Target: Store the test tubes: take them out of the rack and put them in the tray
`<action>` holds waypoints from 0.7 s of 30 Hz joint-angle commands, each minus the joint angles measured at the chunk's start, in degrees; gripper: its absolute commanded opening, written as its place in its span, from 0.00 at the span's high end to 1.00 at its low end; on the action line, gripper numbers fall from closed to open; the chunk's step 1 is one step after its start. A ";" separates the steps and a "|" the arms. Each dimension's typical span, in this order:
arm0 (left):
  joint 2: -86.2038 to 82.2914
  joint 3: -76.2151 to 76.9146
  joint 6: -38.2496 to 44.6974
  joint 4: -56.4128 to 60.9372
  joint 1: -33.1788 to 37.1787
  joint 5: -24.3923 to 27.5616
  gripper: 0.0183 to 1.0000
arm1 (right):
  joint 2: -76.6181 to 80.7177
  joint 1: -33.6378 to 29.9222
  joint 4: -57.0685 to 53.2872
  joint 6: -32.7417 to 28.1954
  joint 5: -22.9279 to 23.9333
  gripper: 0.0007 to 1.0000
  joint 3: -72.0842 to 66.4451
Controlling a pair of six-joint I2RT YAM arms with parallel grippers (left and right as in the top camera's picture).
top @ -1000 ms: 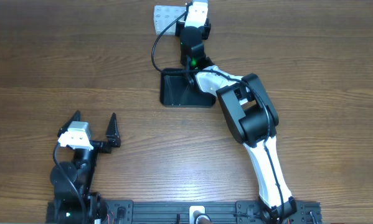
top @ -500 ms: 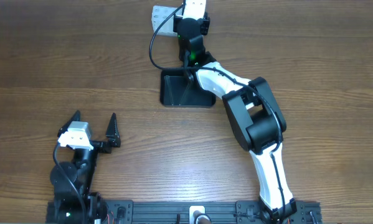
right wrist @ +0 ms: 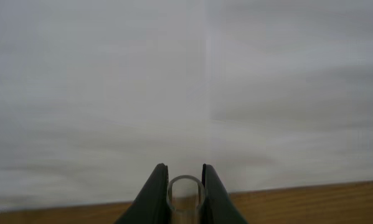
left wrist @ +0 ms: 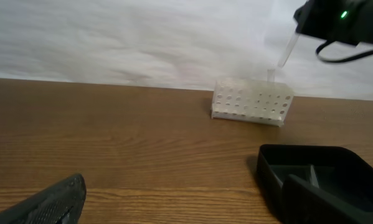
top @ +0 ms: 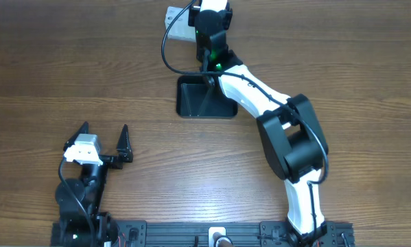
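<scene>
Since the right gripper (right wrist: 185, 184) is clamped on 1 clear test tube (left wrist: 287, 50), which hangs tilted above the white rack (left wrist: 251, 101) at the far side of the table (top: 68, 62), we judge the step in hand to be the carry to the black tray (top: 185, 110). We would keep the tube's tip clear of the rack top, swing it over the tray just nearer the arms, lower it into a compartment, then release gently so it neither knocks nor rolls. The left gripper (top: 104, 128) rests spread open near its base, well apart. We count 1 rack, 1 tray, 1 tube held, and what looks like a second tube (left wrist: 271, 76) standing in the rack.
</scene>
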 commanded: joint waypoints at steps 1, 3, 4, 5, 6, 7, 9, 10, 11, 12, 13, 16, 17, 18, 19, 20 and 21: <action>-0.35 -0.26 0.63 -0.09 0.28 0.33 0.00 | -5.16 0.74 -5.11 0.87 -0.48 0.99 1.01; -0.35 -0.24 0.63 -0.09 0.28 0.31 0.00 | -6.69 0.79 -10.86 1.44 -0.52 0.99 0.98; -0.35 -0.24 0.63 -0.09 0.28 0.31 0.00 | -7.54 0.83 -14.67 3.17 -0.50 0.99 0.98; -0.35 -0.24 0.63 -0.09 0.28 0.31 0.00 | -8.31 0.87 -18.29 5.16 -0.50 0.99 0.98; -0.35 -0.24 0.63 -0.09 0.28 0.31 0.00 | -9.18 0.94 -22.62 7.78 -0.55 0.99 0.98; -0.35 -0.24 0.63 -0.09 0.28 0.31 0.00 | -9.97 1.03 -26.40 10.25 -0.57 0.99 0.98; -0.35 -0.24 0.63 -0.09 0.28 0.31 0.00 | -11.93 1.53 -35.28 15.56 -0.57 0.99 0.90; -0.35 -0.24 0.63 -0.09 0.28 0.31 0.00 | -12.90 1.88 -39.30 17.99 -0.57 0.99 0.79; -0.35 -0.24 0.63 -0.09 0.28 0.31 0.00 | -13.84 2.21 -42.97 19.98 -0.57 0.99 0.63; -0.35 -0.24 0.63 -0.09 0.28 0.31 0.00 | -14.56 2.49 -45.64 21.66 -0.57 0.99 0.42; -0.35 -0.24 0.63 -0.09 0.28 0.31 0.00 | -15.28 2.80 -48.15 23.67 -0.59 0.99 0.02; -0.35 -0.24 0.63 -0.09 0.28 0.31 0.00 | -16.35 3.26 -52.15 28.61 -1.33 0.99 -1.75; -0.35 -0.24 0.63 -0.09 0.28 0.31 0.00 | -16.35 3.37 -52.72 29.62 -1.88 0.99 -2.49; -0.35 -0.24 0.63 -0.09 0.28 0.31 0.00 | -16.33 3.48 -52.70 30.23 -2.27 0.99 -3.32; -0.35 -0.24 0.63 -0.09 0.28 0.31 0.00 | -16.33 3.69 -52.54 31.06 -2.51 0.99 -4.44; -0.35 -0.24 0.63 -0.09 0.28 0.31 0.00 | -16.33 3.93 -52.39 32.00 -2.51 0.99 -5.55; -0.35 -0.24 0.63 -0.09 0.28 0.31 0.00 | -16.33 4.22 -52.35 32.94 -2.56 0.99 -6.60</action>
